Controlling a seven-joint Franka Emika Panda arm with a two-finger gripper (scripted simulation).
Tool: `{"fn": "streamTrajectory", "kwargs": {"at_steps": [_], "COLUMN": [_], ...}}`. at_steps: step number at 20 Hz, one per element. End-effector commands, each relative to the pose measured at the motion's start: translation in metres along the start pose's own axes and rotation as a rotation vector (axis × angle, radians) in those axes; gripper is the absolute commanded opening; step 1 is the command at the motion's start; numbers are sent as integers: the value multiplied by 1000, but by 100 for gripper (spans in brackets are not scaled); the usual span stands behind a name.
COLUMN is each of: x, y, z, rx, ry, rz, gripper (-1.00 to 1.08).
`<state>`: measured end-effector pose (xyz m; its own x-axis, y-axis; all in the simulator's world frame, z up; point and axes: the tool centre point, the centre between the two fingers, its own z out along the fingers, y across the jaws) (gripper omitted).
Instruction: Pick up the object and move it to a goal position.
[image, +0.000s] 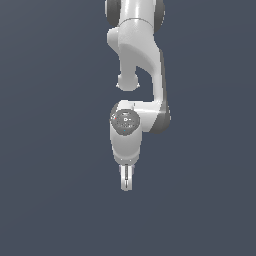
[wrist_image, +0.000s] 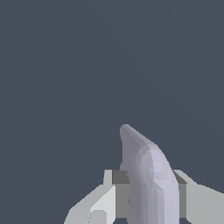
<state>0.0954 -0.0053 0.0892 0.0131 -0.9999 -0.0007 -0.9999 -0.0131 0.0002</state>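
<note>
In the wrist view the object (wrist_image: 148, 175) is a pale grey-lavender piece, rounded and tapering to a point. It sits between the two white fingers of my gripper (wrist_image: 148, 199), which is shut on it. In the exterior view the white arm hangs down with the gripper (image: 127, 184) pointing down above the plain dark grey floor. The fingers (image: 123, 177) stand close together there. The object is too small to make out between them.
A plain dark grey floor (image: 50, 200) fills both views. No goal marker or other object shows.
</note>
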Motion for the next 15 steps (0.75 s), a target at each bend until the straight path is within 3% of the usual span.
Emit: {"fn": "streamTrajectory", "kwargs": {"at_steps": [1, 15], "x": [-2, -5], "y": [-9, -29], "z": [-1, -1], "rx": [0, 0], "ry": [0, 1], "rz": [0, 1], "gripper": [-100, -100]}}
